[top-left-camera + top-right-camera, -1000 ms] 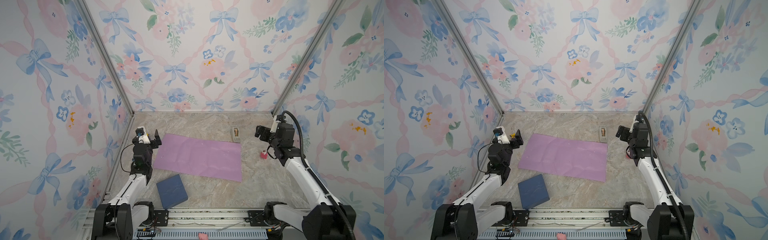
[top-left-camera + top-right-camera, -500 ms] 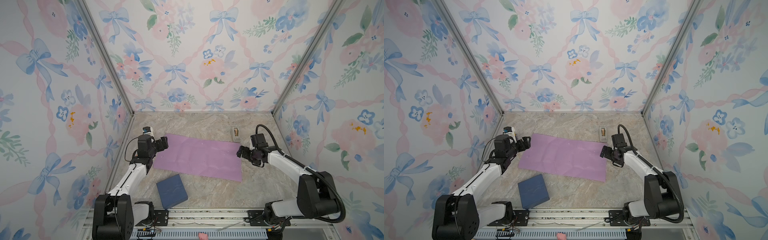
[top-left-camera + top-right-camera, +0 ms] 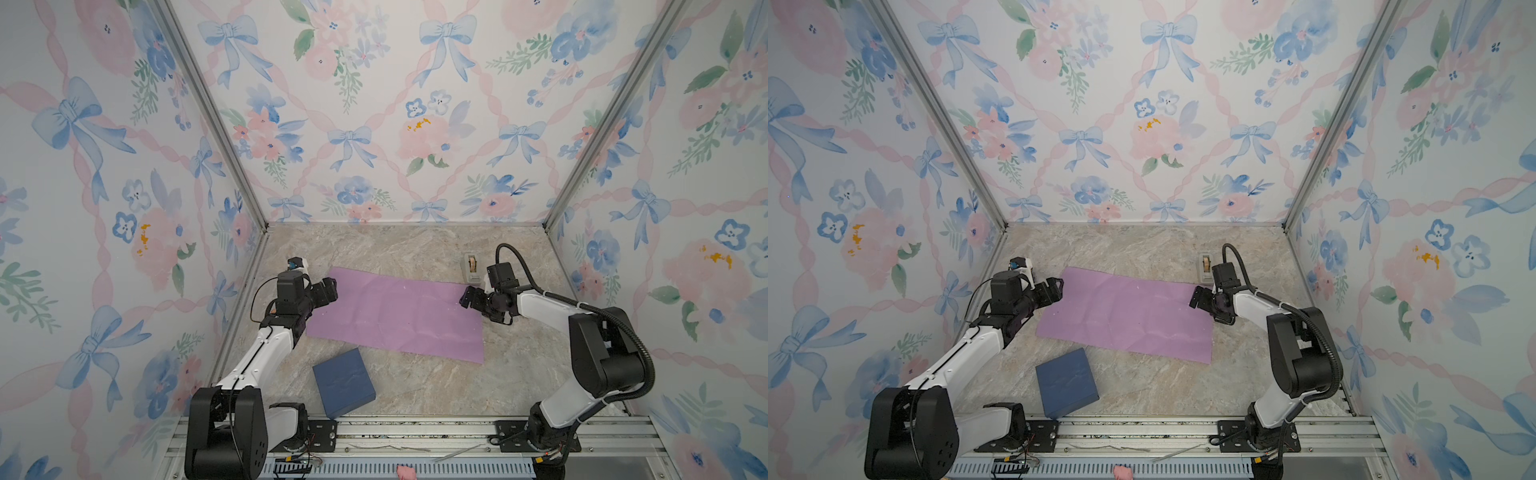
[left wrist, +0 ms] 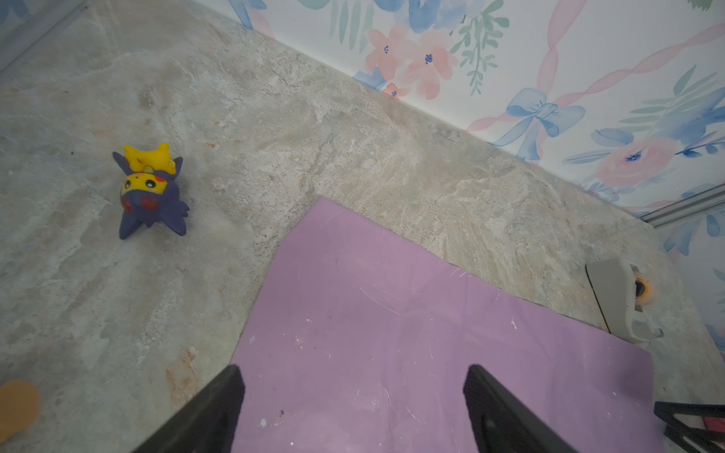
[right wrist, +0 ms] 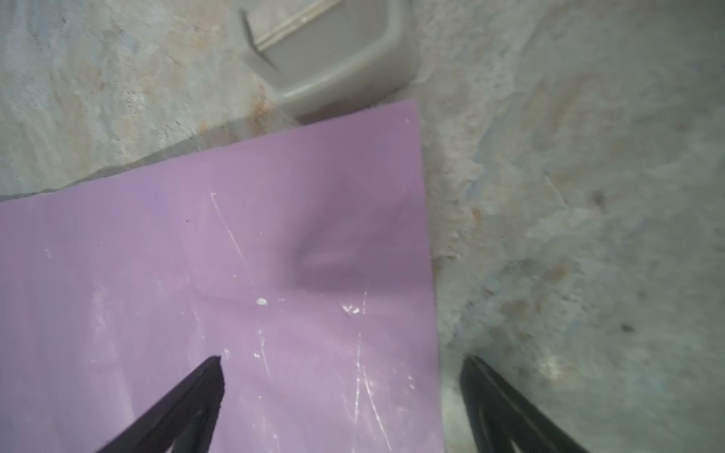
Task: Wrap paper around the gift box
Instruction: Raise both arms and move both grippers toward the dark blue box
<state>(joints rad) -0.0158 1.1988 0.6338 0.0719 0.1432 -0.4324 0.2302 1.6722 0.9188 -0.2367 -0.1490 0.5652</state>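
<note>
Paper (image 3: 395, 316) lies flat on the table (image 3: 415, 386), purple side up, with the blue box (image 3: 344, 383) just beside its near edge, and the left claw (image 3: 330, 290) and right claw (image 3: 468, 298) hang open over its ends.

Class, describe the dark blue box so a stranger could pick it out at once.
On the marbled stone-look tabletop, find the large lilac-purple paper sheet lying flat in the middle. Just in front of the sheet's left end lies the flat, squarish navy-blue gift box. Unlike the small grey tape dispenser at the far right corner, it is dark, broad and low.
</note>
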